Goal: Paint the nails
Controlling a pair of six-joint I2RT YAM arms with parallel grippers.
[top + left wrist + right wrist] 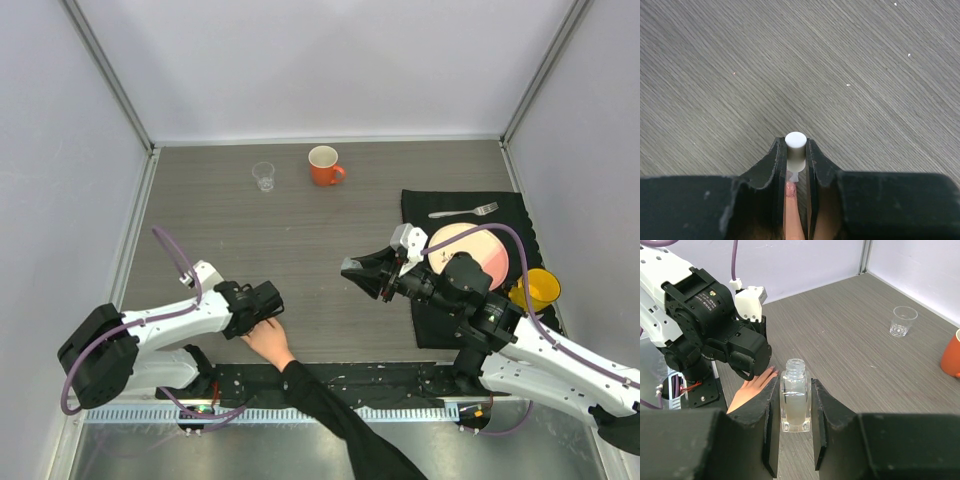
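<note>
While I hold both arms here, hand (pixel 268 341): flat at near table (pixel 300 230) edge, beneath left gripper (pixel 268 310).
right gripper (pixel 352 268): fingers closed on open bottle (pixel 794 395), apart from hand.
left gripper: fingers pinch white brush cap (pixel 795 144).
nails (pixel 790 189): one just below brush cap; a finger twitch would smear skin.

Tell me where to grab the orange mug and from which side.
Take the orange mug by its rim from above, one finger inside and one outside. It stands upright with its mouth open upward. Its small handle sticks out to the right in the top view and is likely too tight to grip.
</note>
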